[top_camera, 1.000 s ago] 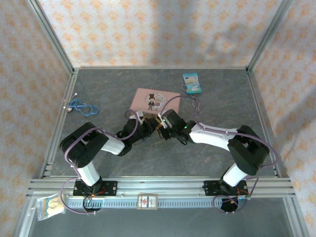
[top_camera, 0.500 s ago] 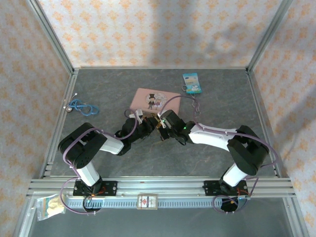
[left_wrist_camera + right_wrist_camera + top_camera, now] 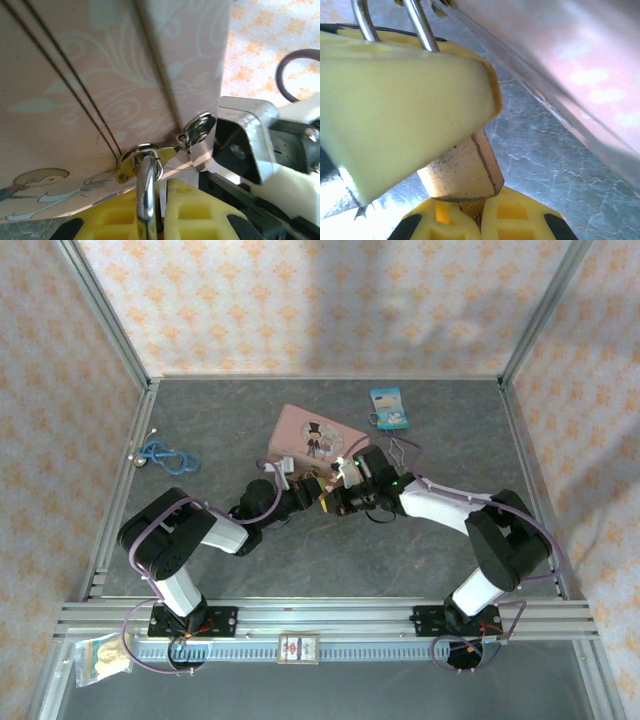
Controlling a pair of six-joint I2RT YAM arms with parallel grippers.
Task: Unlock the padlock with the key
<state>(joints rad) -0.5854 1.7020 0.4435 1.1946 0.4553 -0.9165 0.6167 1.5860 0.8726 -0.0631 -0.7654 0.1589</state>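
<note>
Bright even overhead light, soft shadows on back wall [image 3: 330, 300], wrist close-ups blurred, perhaps overexposed

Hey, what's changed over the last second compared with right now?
The right gripper closed its fingers at the base of the padlock, and its wrist moved farther back and right. The pink tin turned slightly clockwise. The left gripper stayed shut on the shackle; blue tag and cable unmoved.

the centre of the top view is crowded: left gripper [image 3: 310, 488] and right gripper [image 3: 340, 498] meet nose to nose around the padlock [image 3: 462, 175], apparently hard against the pink tin [image 3: 300, 432]. a blue cable [image 3: 165, 453] lies at the left edge, a blue tag [image 3: 389, 408] upper right. the bench [image 3: 330, 560] is bare lower centre and upper left.
</note>
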